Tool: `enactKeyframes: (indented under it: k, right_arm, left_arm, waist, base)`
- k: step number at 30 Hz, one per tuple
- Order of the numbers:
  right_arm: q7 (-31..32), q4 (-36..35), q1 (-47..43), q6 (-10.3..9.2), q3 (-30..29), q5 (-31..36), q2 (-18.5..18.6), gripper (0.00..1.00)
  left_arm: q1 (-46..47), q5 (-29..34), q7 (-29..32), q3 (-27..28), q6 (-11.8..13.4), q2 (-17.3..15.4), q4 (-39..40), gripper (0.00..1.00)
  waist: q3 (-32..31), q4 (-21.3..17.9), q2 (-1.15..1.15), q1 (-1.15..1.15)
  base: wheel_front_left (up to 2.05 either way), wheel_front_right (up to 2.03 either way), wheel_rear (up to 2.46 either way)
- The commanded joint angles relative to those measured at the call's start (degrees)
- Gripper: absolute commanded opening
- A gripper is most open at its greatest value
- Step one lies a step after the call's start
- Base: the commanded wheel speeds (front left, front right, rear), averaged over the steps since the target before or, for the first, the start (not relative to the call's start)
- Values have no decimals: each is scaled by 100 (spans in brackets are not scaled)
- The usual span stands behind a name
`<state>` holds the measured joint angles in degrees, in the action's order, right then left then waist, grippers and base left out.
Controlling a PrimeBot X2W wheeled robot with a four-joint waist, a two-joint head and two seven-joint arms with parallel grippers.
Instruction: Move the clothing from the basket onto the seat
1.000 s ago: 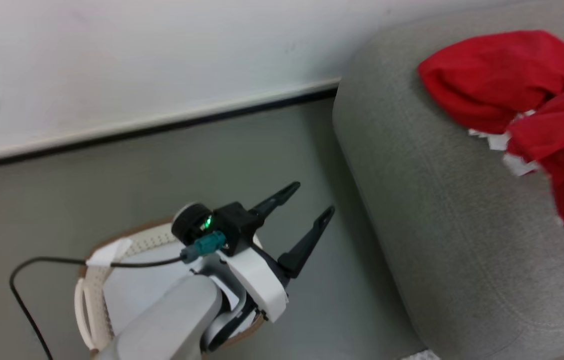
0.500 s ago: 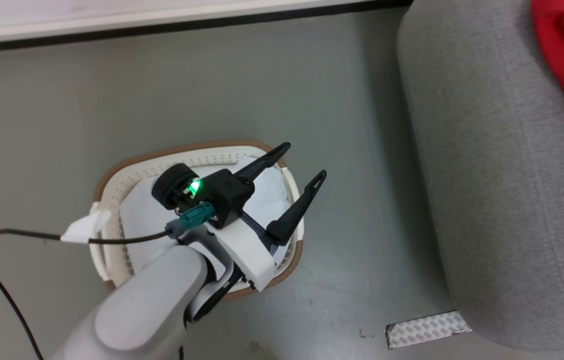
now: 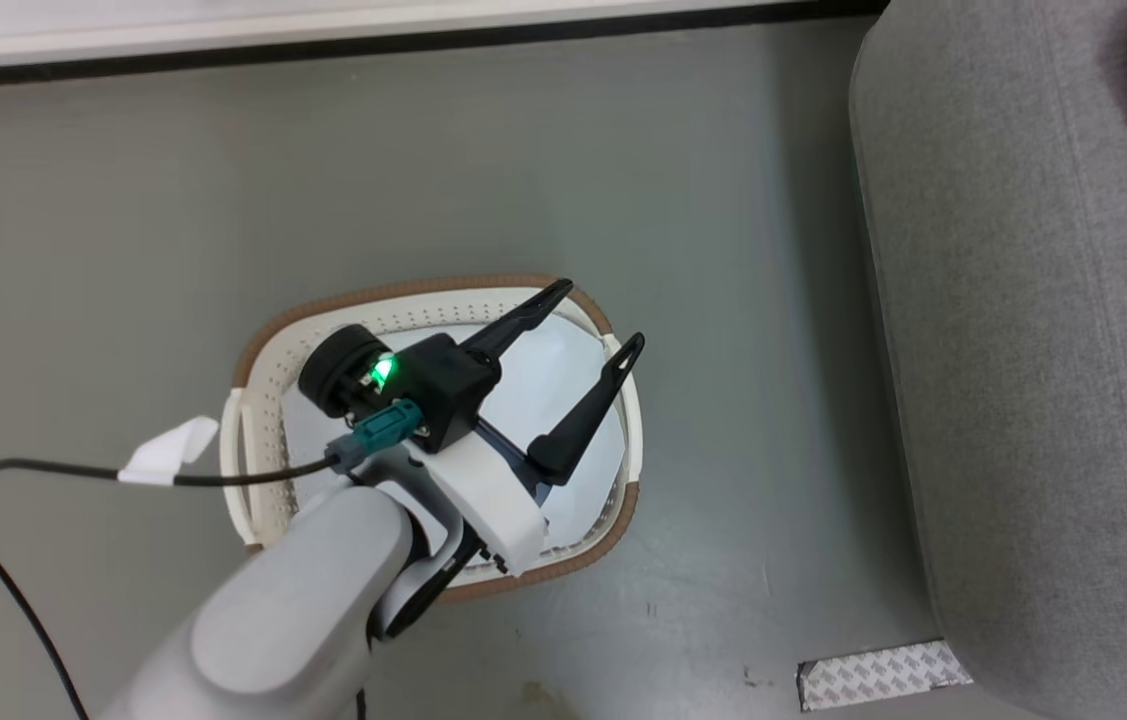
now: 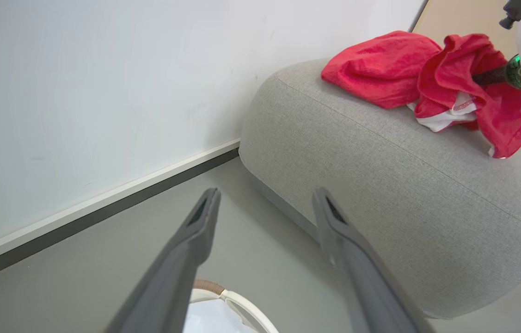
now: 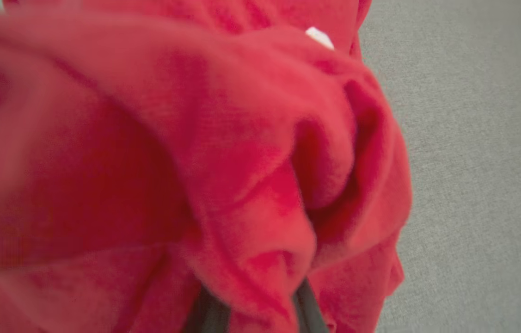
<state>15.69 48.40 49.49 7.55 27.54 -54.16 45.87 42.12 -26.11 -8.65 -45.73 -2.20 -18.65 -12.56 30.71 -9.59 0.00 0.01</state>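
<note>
Burying the right gripper (image 5: 255,296), clothing (image 5: 149,162) hides whether its fingers (image 5: 208,318) clamp; left gripper (image 3: 599,315) gapes above the basket (image 3: 403,293).

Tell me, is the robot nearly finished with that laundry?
Nearly. One red garment lies on the seat; the right gripper seems to hold a second garment over it. The basket shows a white sheet, no red, beneath the open left gripper. To do: let go.

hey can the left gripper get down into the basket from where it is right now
Probably yes: the left gripper hangs open over the basket, with nothing between them. A flat white sheet lies inside.
</note>
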Motion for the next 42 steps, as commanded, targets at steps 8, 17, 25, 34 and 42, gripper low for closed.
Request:
enactKeyframes:
  k: [8, 17, 25, 34, 42]
  right_arm:
    - [477, -100, -68, -13, 303, -221, 126, 100]
    - [1060, -676, -314, -13, 569, -442, 480, 100]
    - [873, -1636, -488, -13, 603, -584, 812, 100]
    - [-618, -2529, -796, -13, 414, -111, 636, 100]
    - [-1854, -2562, -1331, -13, -167, 588, -467, 100]
  left_arm:
    - [-255, -204, -213, -31, 8, 96, -275, 100]
    - [-681, -425, -410, 7, 42, 163, -563, 100]
    - [-1113, -701, -562, 244, 174, 198, -676, 100]
    - [-1563, -941, -647, 774, 406, 19, -609, 100]
    - [-2086, -1052, -647, 1487, 701, -197, -364, 100]
  waist:
    - [-673, -83, 0, -1]
    - [-1614, -218, 0, -1]
    - [-2406, -162, 0, -1]
    - [-3018, 133, 0, -1]
    - [-3288, 402, 0, -1]
  base:
    - [0, 0, 0]
    - [0, 0, 0]
    - [0, 0, 0]
    - [0, 0, 0]
    - [0, 0, 0]
